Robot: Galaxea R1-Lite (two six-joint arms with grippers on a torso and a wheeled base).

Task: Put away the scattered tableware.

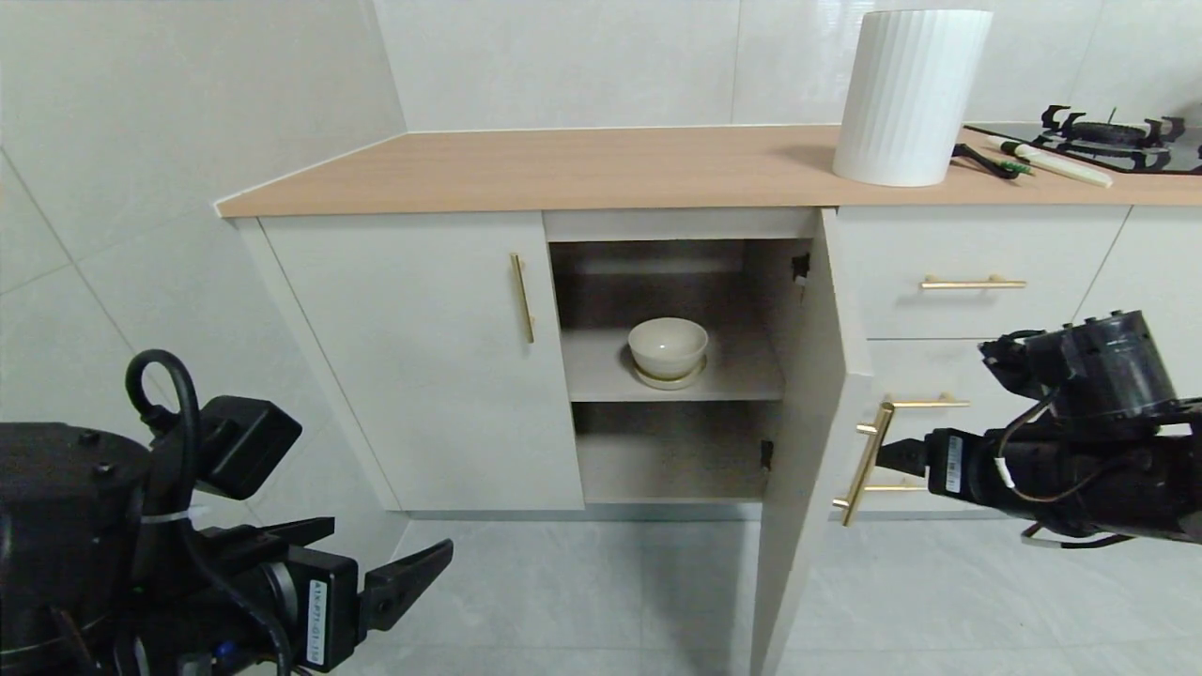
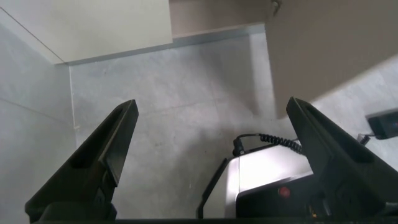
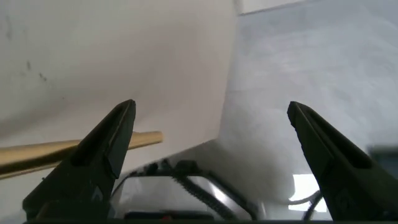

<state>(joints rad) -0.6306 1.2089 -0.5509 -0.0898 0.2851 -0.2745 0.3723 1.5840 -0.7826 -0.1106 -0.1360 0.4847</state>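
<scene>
left tool [image 2: 211, 106] idle, bowl [image 1: 668, 345] shelved

left tool hangs low over the grey floor tiles [image 2: 186, 93], jaws spread wide and empty. right tool [image 3: 210, 107], also open and gripping nothing, sits just beside the slim brass handle [image 1: 866, 465] of the open matte door [image 1: 808, 422]. inside, the glossy cream bowl rests on a saucer [image 1: 669, 381] on the upper shelf [image 1: 742, 371]. stowing looks done here; next probably calls for pushing the door shut, or fetching the long utensils [image 1: 1047, 161] on the wood-grain desk [image 1: 582, 169] past the ribbed white cylinder [image 1: 909, 94].
</scene>
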